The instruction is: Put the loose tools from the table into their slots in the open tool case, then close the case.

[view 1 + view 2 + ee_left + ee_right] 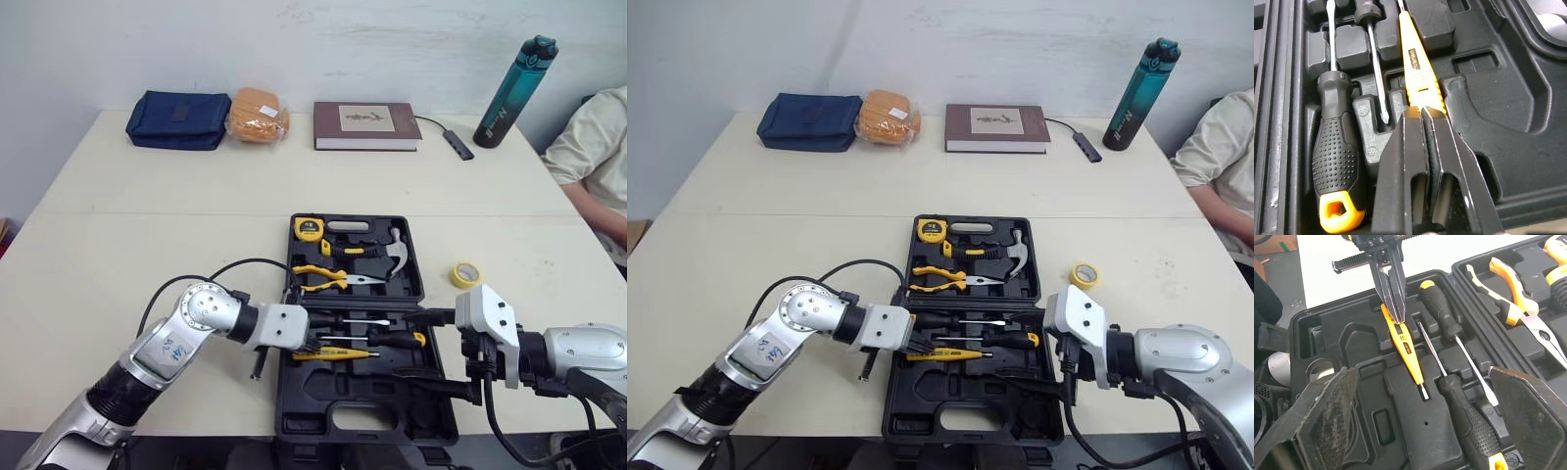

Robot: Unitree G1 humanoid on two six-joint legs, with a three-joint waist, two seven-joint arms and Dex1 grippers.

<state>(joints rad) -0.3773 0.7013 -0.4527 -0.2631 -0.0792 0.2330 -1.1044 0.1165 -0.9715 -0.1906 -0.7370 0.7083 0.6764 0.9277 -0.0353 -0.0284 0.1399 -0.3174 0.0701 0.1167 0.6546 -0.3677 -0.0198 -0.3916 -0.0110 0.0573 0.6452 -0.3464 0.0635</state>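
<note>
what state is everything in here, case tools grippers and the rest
tool case, open, lying flat on the table
left gripper, shut, tips on the yellow tester
yellow tester, lying in the case
right gripper, open over the case
black screwdrivers, lying in the case
pliers, seated in the far half
tape roll, loose on the table beside the case
water bottle, upright, cap on

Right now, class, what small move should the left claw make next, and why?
Probably lift the left claw straight up off the yellow tester. Its shut tips sit on the tester's handle end, and the tester already lies along its slot in the tool case beside two black-handled screwdrivers. A tape roll lies loose on the table, right of the case.
</note>
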